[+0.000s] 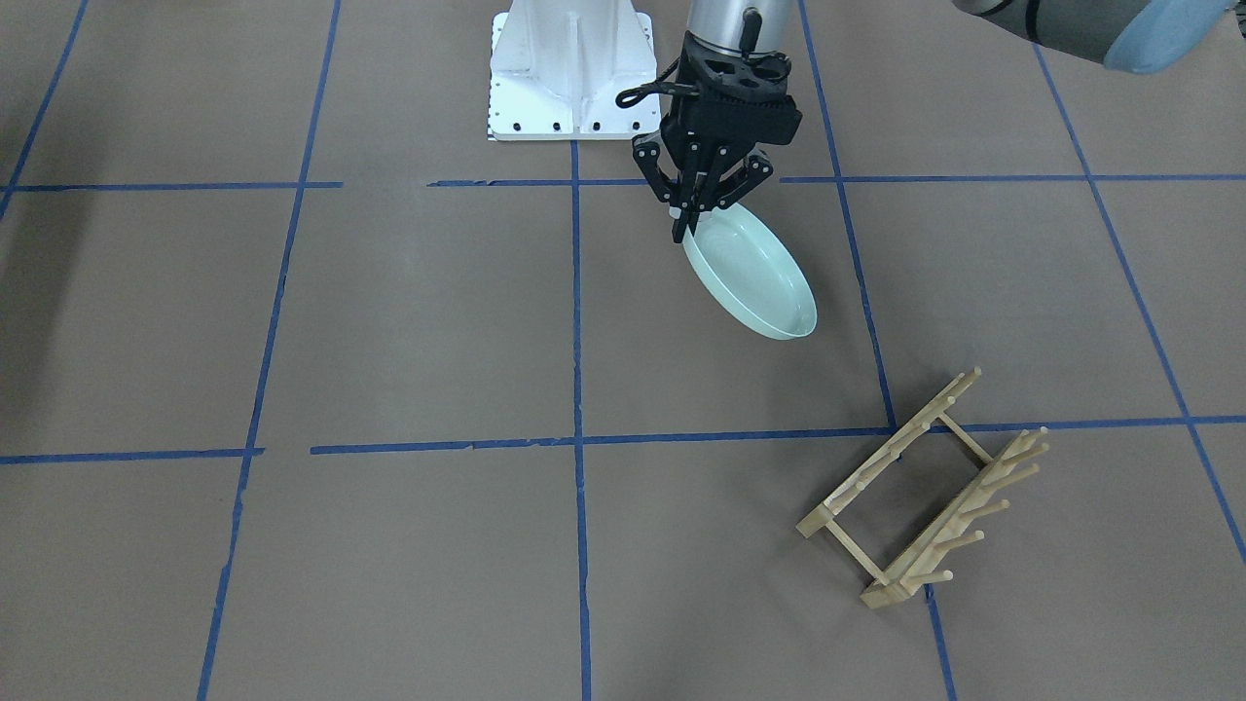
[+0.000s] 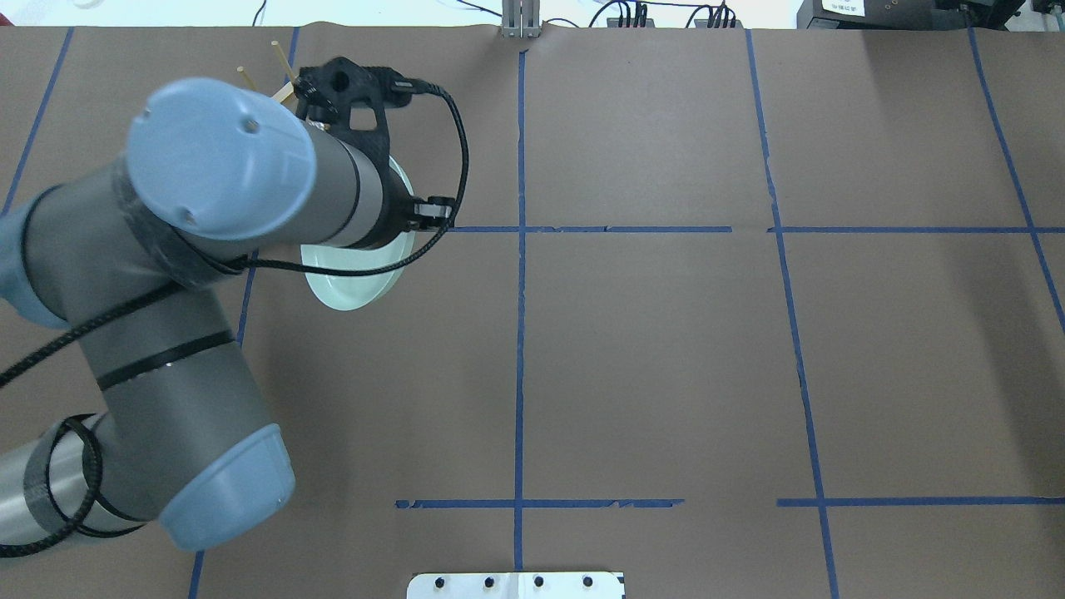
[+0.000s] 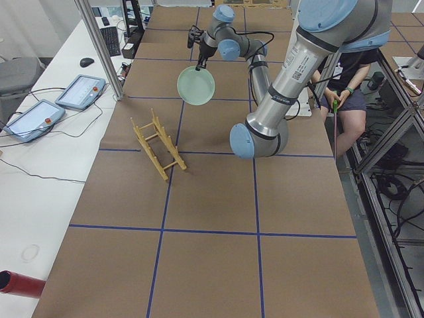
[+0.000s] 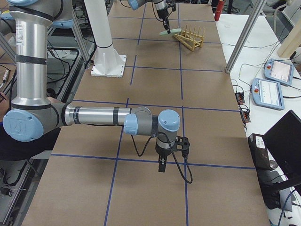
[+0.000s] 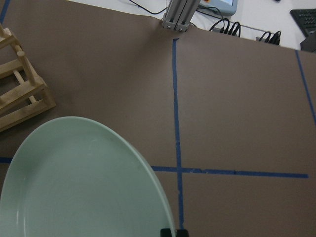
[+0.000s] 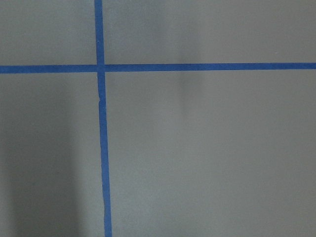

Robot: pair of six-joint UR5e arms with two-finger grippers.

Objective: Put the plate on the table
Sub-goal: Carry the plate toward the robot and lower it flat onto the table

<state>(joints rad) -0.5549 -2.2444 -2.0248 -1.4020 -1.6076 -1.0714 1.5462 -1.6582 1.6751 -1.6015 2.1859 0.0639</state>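
Observation:
My left gripper [image 1: 684, 226] is shut on the rim of the pale mint-green plate [image 1: 754, 277] and holds it tilted above the brown table [image 1: 389, 321]. The plate hangs down from the fingers in the exterior left view [image 3: 196, 86] and fills the lower left of the left wrist view [image 5: 74, 187]. In the overhead view my left arm hides most of the plate [image 2: 349, 287]. My right gripper [image 4: 162, 165] shows only in the exterior right view, low over the table far from the plate. I cannot tell whether it is open or shut.
A light wooden peg rack [image 1: 925, 492] stands empty on the table, a little beyond the plate on the white desk's side; it also shows in the left wrist view [image 5: 19, 94]. The white robot base [image 1: 569, 68] sits behind the left gripper. Blue tape lines cross the table.

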